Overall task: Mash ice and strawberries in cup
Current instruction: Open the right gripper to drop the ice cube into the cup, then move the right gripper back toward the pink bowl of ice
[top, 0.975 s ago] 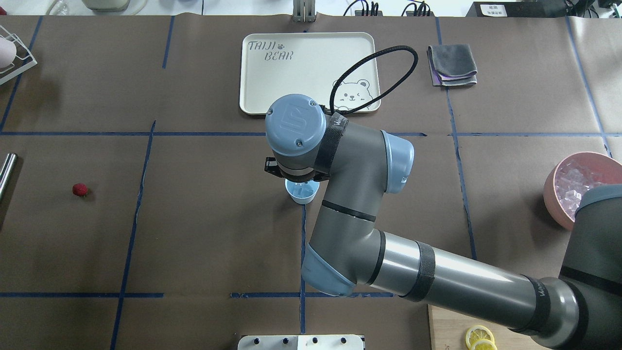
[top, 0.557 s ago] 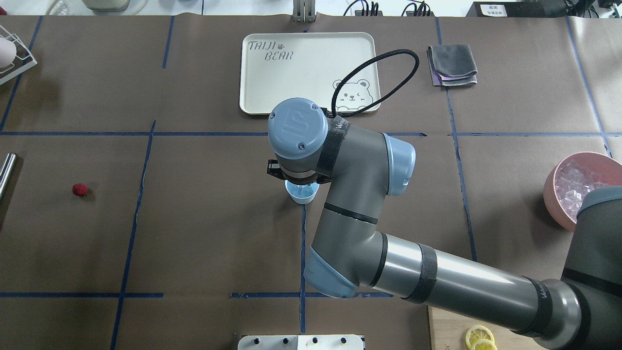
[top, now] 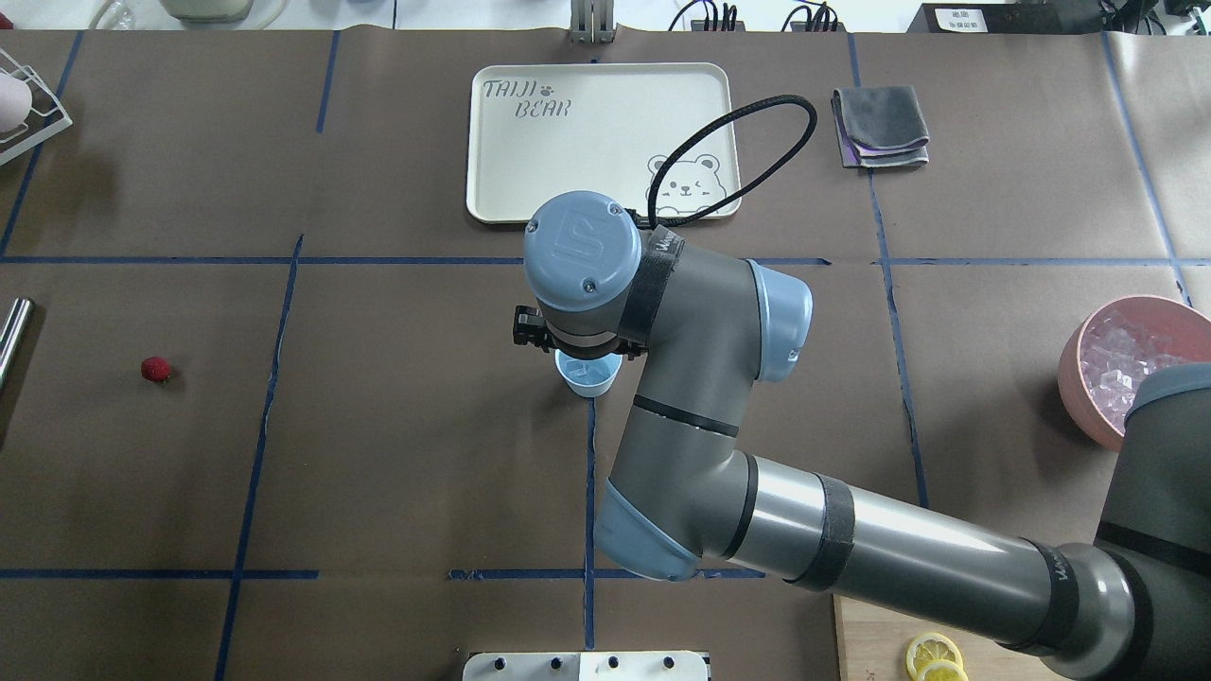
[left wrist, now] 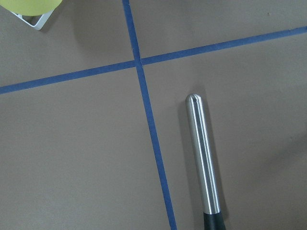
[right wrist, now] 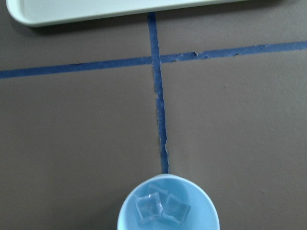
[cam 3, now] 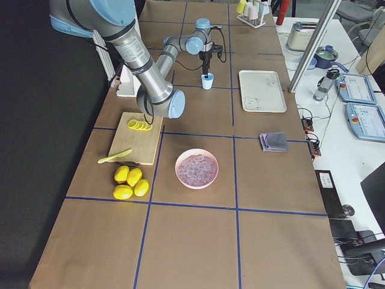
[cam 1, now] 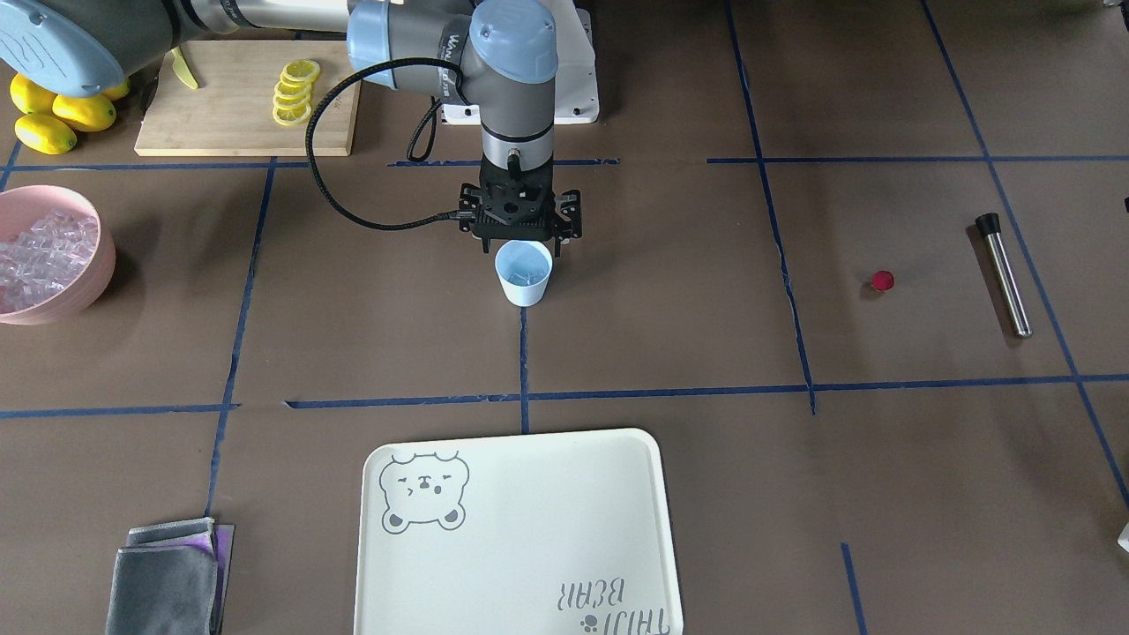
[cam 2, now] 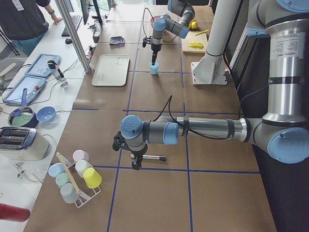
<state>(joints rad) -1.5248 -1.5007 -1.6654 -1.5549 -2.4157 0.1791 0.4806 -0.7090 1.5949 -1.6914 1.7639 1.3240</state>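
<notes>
Nearest the robot base: board with lemon slices. Whole lemons lie just beside it, on the robot's right.

Right arm reaches to mid-table. Right pincer points straight down, directly above the cup and not touching it. Jaws look apart, one on each side of the cup mouth, though the cup hides part of them in the front view.

Cup: upright on a blue tape line, mid-table. Ice: at least two clear cubes at the bottom of the cup, touching each other. No red in the cup.

Strawberry: alone on the bare table, well apart from the cup on the robot's left, near the rod. The rod is steel with a black end and lies flat.

Left pincer: well above the table just beside the rod in the left side view. Cannot tell whether it is apart or together. Left wrist view shows the rod, tape lines and the edge of a yellow cup on its rack.

Pink bowl: heaped with more ice, well apart from the cup on the robot's right.

Far side: tray with a bear print, beyond the cup. Folded grey cloth to its right.
</notes>
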